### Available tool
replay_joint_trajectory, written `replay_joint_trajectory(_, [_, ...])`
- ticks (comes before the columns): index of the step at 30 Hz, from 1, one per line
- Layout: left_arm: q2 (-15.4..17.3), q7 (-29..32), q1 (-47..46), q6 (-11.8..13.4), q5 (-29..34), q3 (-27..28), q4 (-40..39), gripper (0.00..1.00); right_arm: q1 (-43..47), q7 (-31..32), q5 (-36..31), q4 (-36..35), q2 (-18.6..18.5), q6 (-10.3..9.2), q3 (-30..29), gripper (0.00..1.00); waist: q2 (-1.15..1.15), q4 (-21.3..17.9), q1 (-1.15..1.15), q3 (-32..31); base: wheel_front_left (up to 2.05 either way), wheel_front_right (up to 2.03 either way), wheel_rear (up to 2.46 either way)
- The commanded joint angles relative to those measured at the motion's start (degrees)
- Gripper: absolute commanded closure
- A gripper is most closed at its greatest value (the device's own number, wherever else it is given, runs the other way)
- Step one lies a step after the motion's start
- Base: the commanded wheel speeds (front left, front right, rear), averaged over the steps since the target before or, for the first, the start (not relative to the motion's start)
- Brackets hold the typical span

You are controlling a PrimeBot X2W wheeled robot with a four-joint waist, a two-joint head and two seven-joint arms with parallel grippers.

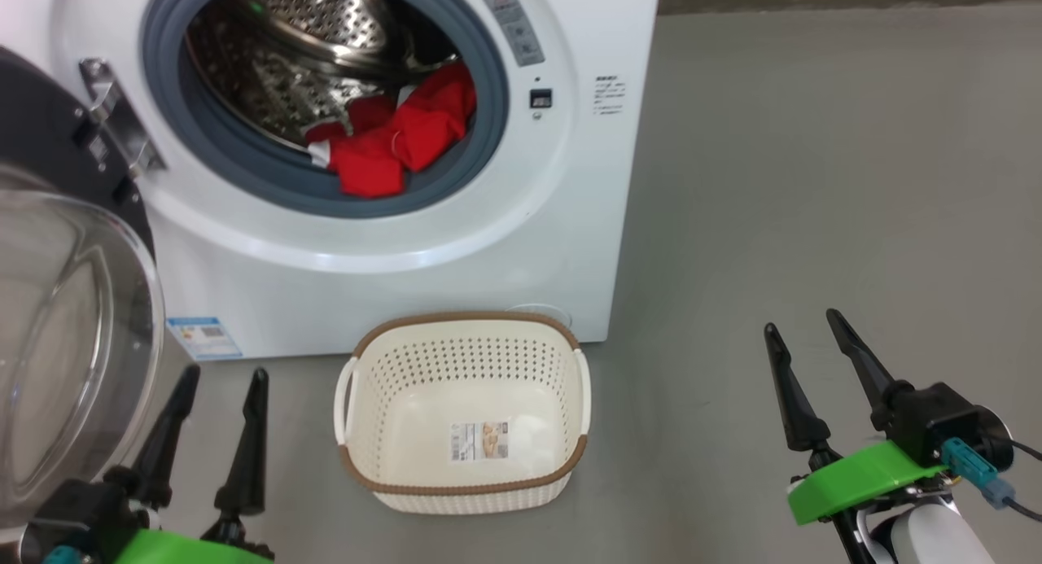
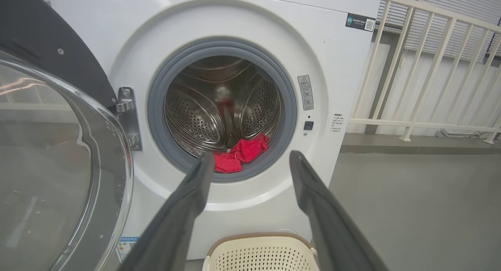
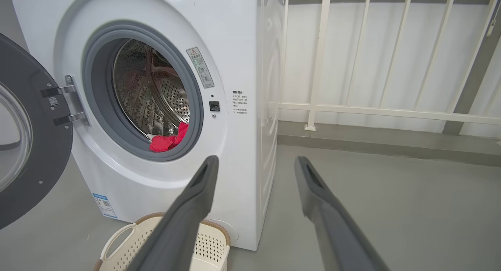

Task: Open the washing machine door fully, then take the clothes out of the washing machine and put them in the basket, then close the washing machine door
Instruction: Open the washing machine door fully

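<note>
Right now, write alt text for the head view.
Red clothes lie at the mouth of the white washing machine, its door swung open leftward. Below, a cream basket stands on the grey floor, between the left tool and right tool, both open.

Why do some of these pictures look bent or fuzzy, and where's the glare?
Left wrist view: the wide lens bows the railing, and the washing machine door carries reflections. Right wrist view: the right gripper, close to the lens, looks soft; the glossy washing machine mirrors the rails. Head view: even light, the basket sharp.
</note>
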Motion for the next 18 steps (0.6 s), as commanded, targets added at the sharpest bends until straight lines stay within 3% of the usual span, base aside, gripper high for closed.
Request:
replay_joint_trajectory(1, [1.9, -0.7, -0.6, 0.1, 1.0, 1.8, -0.9, 0.00, -0.2, -0.5, -0.8, -1.9, 0.0, 0.28, 0.8, 0.00, 0.00, -1.4, 0.00, -1.4, 0.00, 0.00, 0.00])
replay_joint_trajectory(18, [2.0, -1.1, 3.5, 1.5, 1.7, 1.6, 0.1, 0.00, 5.4, -0.5, -1.8, -7.1, 0.0, 0.28, -0.7, 0.00, 0.00, -4.5, 0.00, -2.0, 0.00, 0.00, 0.00])
